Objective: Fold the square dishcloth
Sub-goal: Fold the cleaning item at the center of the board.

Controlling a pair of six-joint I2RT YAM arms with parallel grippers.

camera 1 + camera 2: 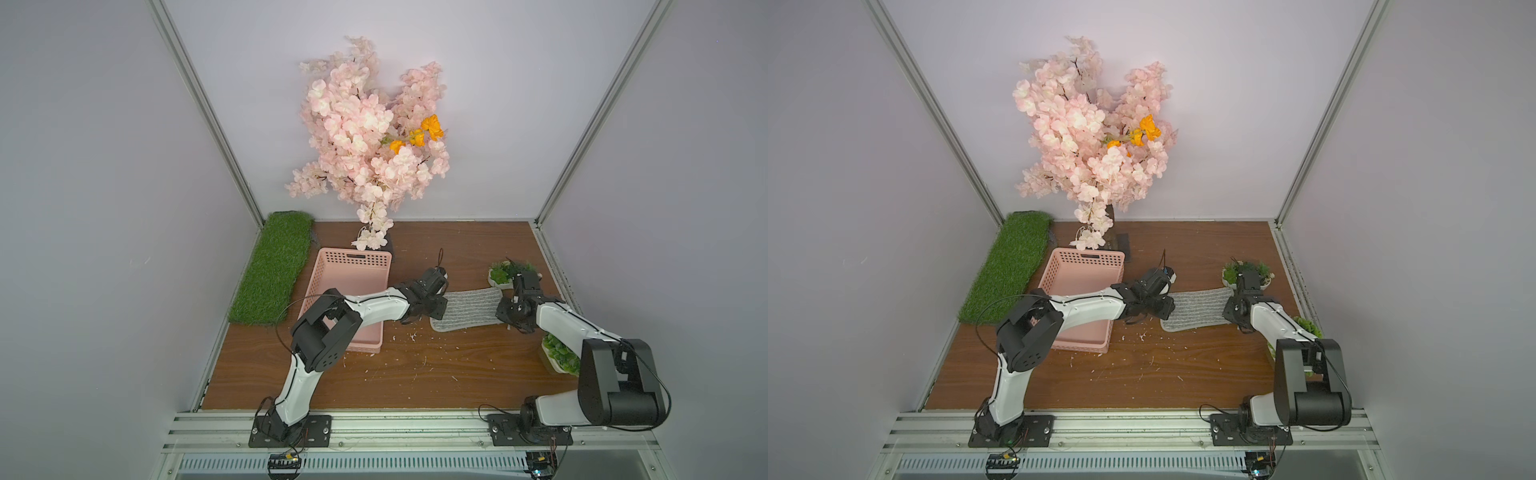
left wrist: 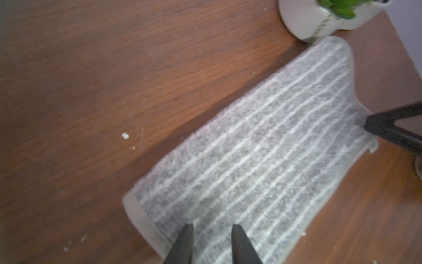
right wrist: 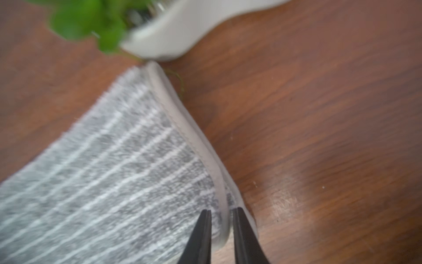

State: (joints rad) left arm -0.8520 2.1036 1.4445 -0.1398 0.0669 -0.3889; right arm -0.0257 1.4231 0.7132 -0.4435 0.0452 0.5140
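Closest to the lens in both top views, the left arm's base plate [image 1: 291, 430] and the right arm's base plate [image 1: 530, 428] sit bolted to an aluminium rail [image 1: 395, 428] at the surface's 6 o'clock edge. With 12 o'clock toward the back wall [image 1: 498, 124], the square dishcloth [image 1: 469, 309] lies flat on the wooden surface [image 1: 415, 374] toward 3 o'clock from its middle, a grey rectangle with thin white stripes running along its length. The right wrist view shows two hemmed edges stacked at one end, so the fabric is doubled over.

The left gripper [image 2: 212, 226] sits at the cloth's 9 o'clock end, its jaws apart with striped fabric lying flat between them and nothing pinched. The right gripper [image 3: 221, 210] sits at the 3 o'clock end, its jaws a narrow gap apart astride the upper hem; whether they clamp it cannot be told.

A white potted plant [image 1: 500, 274] stands just beside the cloth's corner at 1 o'clock. A second potted plant [image 1: 561, 353] stands at 4 o'clock, partly hidden by the right arm [image 1: 569, 328]. Pale crumbs [image 1: 411, 336] dot the wood at 7 o'clock. At 9 o'clock, beyond the left gripper, stands a pink basket [image 1: 357, 261], the left arm [image 1: 374, 307] crossing over it. A green grass mat [image 1: 274, 270] lies along the surface's edge at 10 o'clock, and a pink blossom tree [image 1: 365, 137] with orange flowers [image 1: 430, 126] rises at 11 o'clock against the back wall.
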